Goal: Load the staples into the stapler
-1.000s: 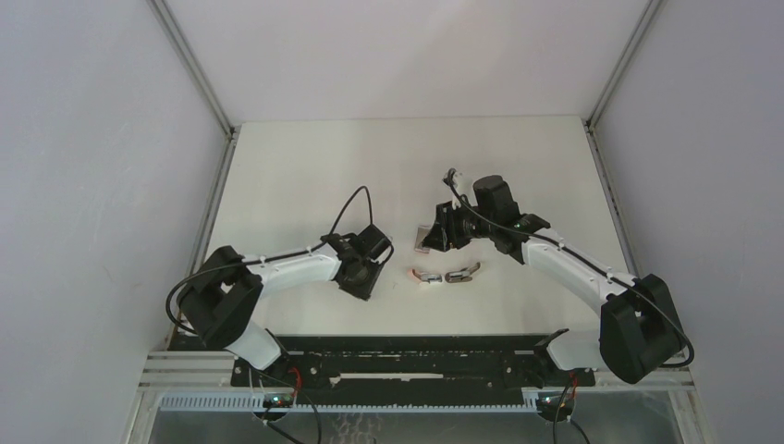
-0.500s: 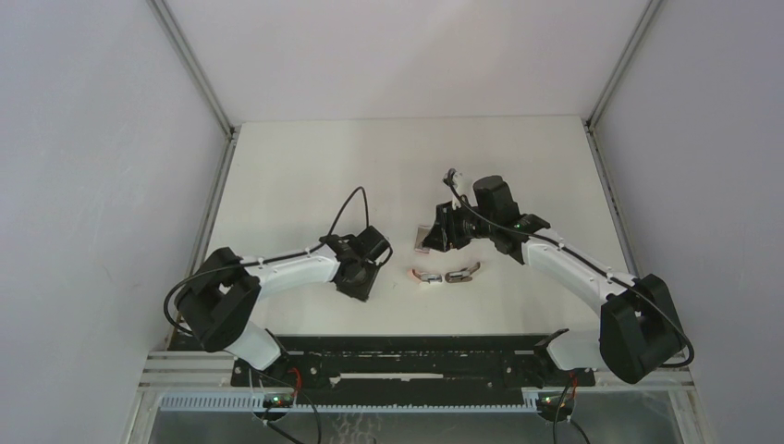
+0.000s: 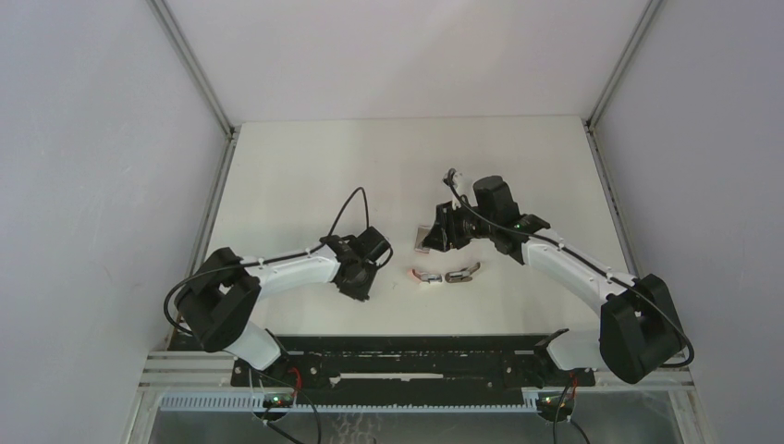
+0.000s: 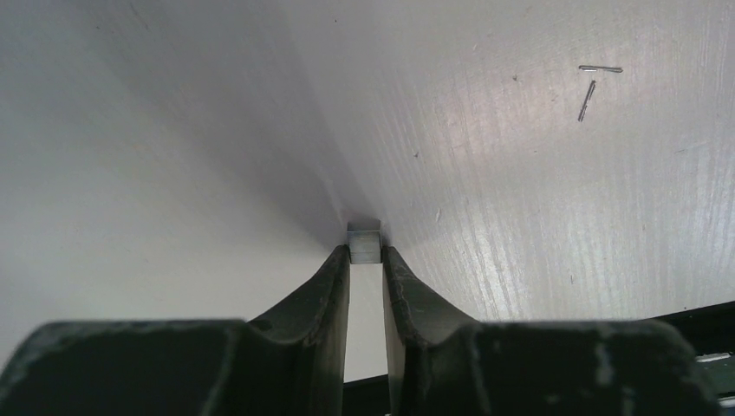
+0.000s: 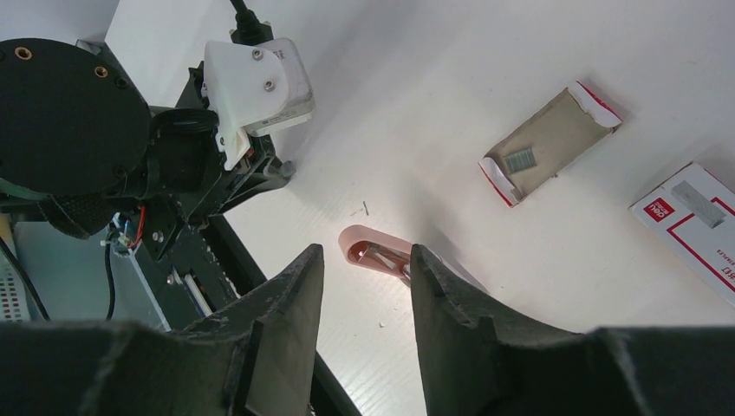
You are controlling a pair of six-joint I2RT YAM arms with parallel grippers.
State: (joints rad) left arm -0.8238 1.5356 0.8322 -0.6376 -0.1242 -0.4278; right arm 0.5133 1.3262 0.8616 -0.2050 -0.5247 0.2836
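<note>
My left gripper (image 4: 365, 253) is shut on a short silvery strip of staples (image 4: 365, 242), its tips low at the table; in the top view it (image 3: 358, 283) is left of the stapler. The pale pink stapler (image 3: 424, 276) lies open on the table, its metal channel showing in the right wrist view (image 5: 379, 251). My right gripper (image 5: 366, 260) is open and empty above the stapler, and in the top view (image 3: 436, 235) hangs over the box. The pinkish-grey inner tray (image 5: 563, 130) holds a staple strip (image 5: 520, 160). The red-printed white box (image 5: 689, 230) lies beside it.
A dark grey-brown tool (image 3: 462, 274) lies just right of the stapler. Two loose staples (image 4: 598, 69) lie on the table right of the left gripper. The black base rail (image 3: 407, 347) runs along the near edge. Grey walls stand left and right.
My left gripper has hardly moved, but has just closed on the strip. The right arm, stapler and box have not moved.
</note>
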